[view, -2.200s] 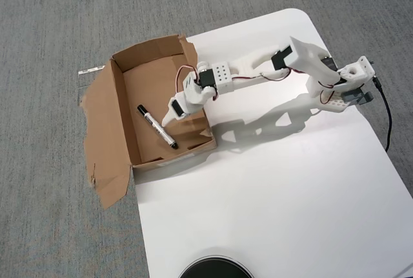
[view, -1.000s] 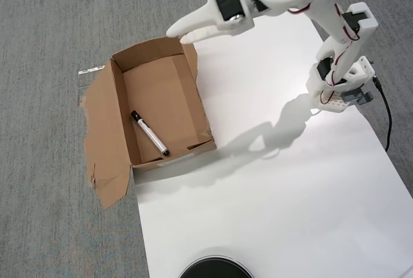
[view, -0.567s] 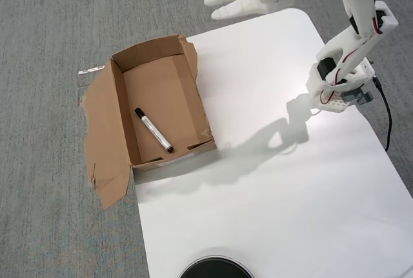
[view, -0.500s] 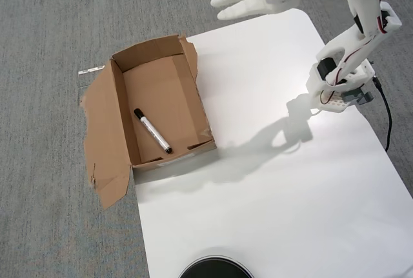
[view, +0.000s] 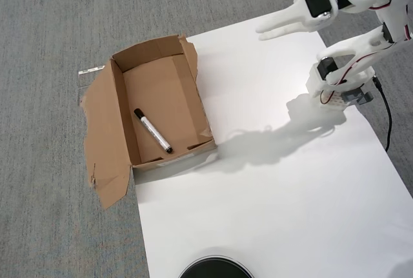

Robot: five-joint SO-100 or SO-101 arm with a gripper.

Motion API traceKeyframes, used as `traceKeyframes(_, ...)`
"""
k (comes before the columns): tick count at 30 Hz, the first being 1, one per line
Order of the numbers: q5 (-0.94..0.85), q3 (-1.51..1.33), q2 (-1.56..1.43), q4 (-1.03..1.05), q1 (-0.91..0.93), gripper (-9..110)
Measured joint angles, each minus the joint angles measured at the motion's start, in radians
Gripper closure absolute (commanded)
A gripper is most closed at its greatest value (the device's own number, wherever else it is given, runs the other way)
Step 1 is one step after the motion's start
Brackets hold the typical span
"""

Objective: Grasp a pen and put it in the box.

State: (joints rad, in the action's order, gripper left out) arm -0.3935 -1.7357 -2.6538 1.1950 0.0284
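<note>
The pen (view: 153, 131) lies diagonally on the floor of the box (view: 122, 162) at the left of the frame (black cap toward the upper left). At the upper right, the gripper (view: 263, 29) hangs empty above the white table (view: 271, 194), fingers slightly apart.

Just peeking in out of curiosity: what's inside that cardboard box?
One pen lies diagonally on the floor of the box, near its left wall. Nothing else shows inside; only a thin strip behind the near wall is hidden.
</note>
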Motion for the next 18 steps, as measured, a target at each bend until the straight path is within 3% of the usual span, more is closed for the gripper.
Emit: traceKeyframes(18,0.063,-0.699,-0.592,0.0,0.0,81)
